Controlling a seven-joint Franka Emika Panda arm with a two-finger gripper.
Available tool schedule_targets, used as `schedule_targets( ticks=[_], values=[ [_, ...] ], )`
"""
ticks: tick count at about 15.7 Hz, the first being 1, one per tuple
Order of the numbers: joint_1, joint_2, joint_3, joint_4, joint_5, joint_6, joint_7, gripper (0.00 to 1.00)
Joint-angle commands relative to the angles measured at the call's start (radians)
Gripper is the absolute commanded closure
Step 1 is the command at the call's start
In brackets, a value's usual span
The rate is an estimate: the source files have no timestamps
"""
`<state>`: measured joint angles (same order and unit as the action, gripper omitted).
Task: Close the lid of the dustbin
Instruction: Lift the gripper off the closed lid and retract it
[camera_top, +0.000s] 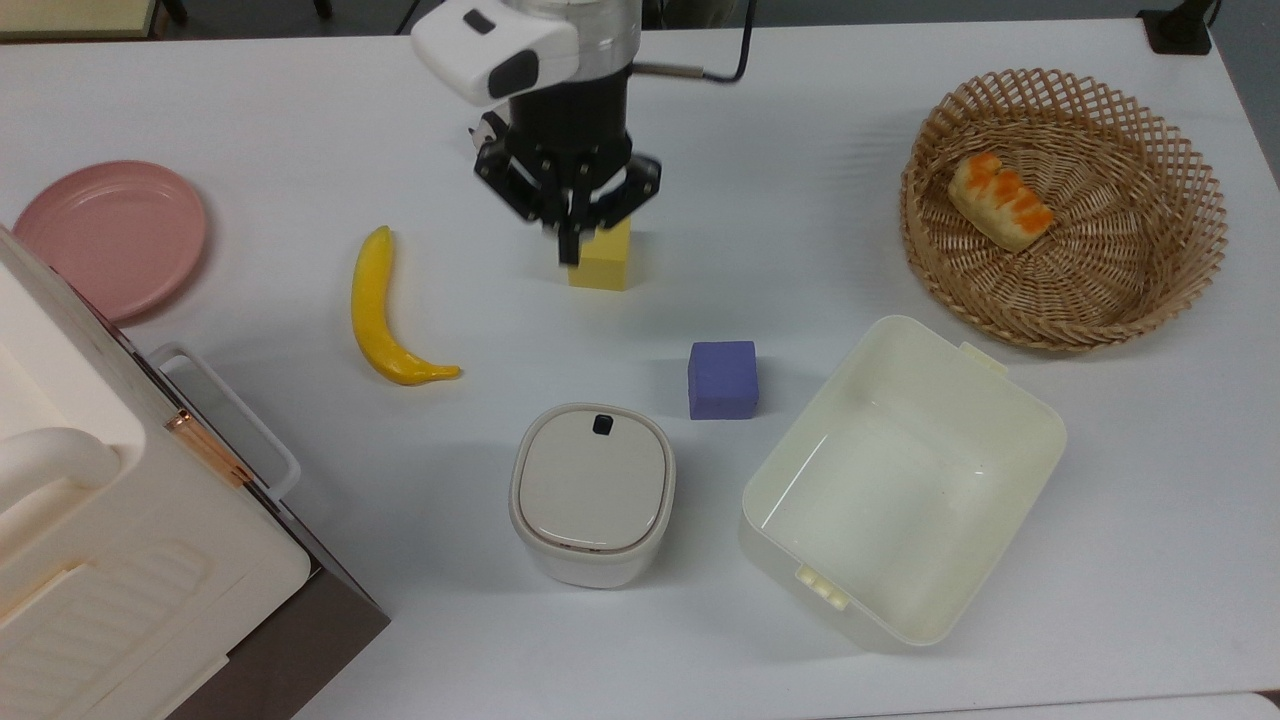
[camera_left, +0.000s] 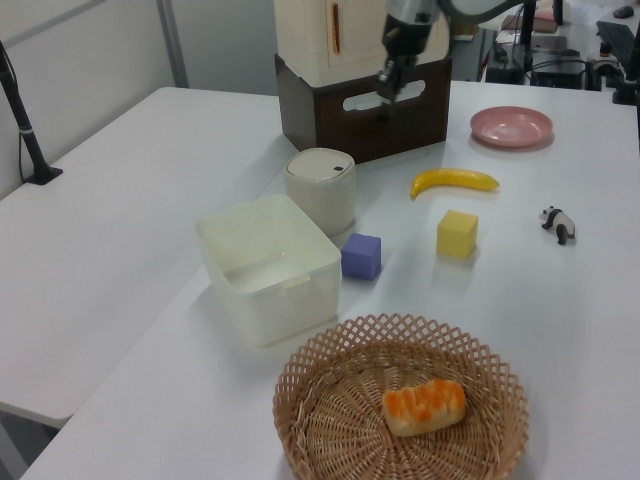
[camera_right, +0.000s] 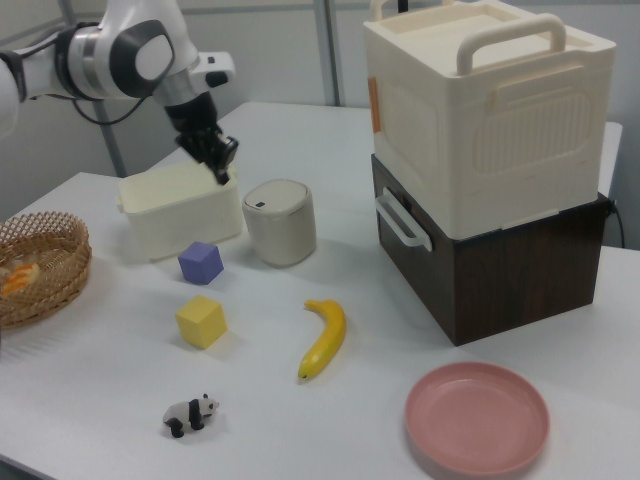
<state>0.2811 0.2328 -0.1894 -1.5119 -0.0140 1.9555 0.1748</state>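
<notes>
I'm looking at a robotics lab bench, not a home. The white tabletop (camera_top: 900, 150) is laid out with staged props: a plastic banana (camera_top: 385, 315), a yellow block (camera_top: 601, 258) and a purple block (camera_top: 722, 379) just beyond the banana toward the top view's right, a panda figurine (camera_right: 190, 414), a pink plate (camera_top: 108, 233), and a wicker basket (camera_top: 1065, 205) holding toy bread (camera_top: 1001, 201). From the left view I see a black camera pole (camera_left: 20, 110) clamped to a neighbouring white table, and behind the pink plate, cluttered equipment and cables. Pale partition walls (camera_right: 290, 40) close the space.
</notes>
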Motion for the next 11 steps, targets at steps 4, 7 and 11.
schedule_targets(
  ticks=[4,7,11],
  values=[
    [-0.083,-0.176,0.097,-0.174,-0.011,-0.187,-0.130,0.58],
    [-0.130,-0.219,0.099,-0.197,-0.011,-0.225,-0.143,0.21],
    [-0.169,-0.227,0.126,-0.194,-0.014,-0.256,-0.144,0.00]
  ],
)
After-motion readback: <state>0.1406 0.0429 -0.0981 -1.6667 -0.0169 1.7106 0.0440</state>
